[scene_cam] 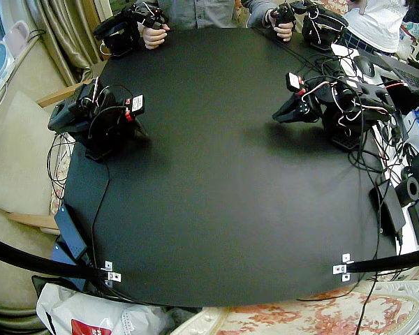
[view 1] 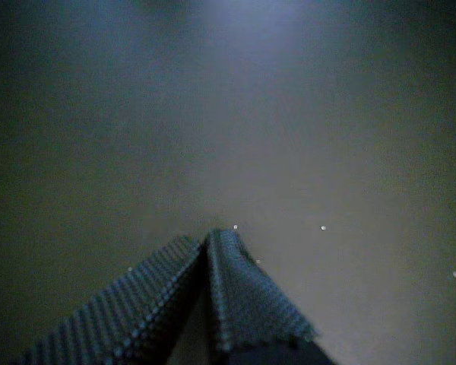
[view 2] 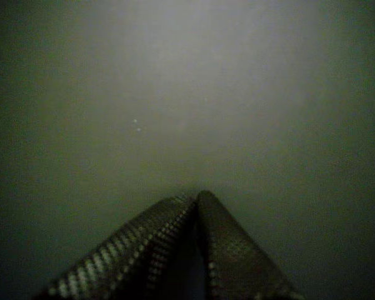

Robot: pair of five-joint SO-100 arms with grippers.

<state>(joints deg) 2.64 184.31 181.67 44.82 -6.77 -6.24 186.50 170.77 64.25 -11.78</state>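
- The left gripper (scene_cam: 279,116) lay low over the black table (scene_cam: 216,209), close to the table's side edge. Its tip pointed in toward the table's middle, and its jaws looked pressed together.
- The right gripper (scene_cam: 138,130) hung from its folded arm at the table's opposite side edge, tip down near the table's surface. From the fixed view it was too dark to read its jaws.
- In a wrist view, two textured fingers (view 1: 247,296) met at their tips, closed on each other. The table's bare surface lay just beyond them, dotted with a few pale specks (view 1: 323,227).
- In a wrist view, a second pair of textured fingers (view 2: 234,250) was likewise pressed together at the tips, just above the table's dim surface.
- I could not tell which arm either wrist camera rode on, but both pairs were closed.
- A tangle of cables (scene_cam: 377,139) crowded the table's edge behind the left arm.
- A black power brick (scene_cam: 70,234) lay at the table's edge on the left arm's side.
- White brackets (scene_cam: 110,272) sat at the table's near corners, and a plastic bag (scene_cam: 91,314) lay below its near edge.
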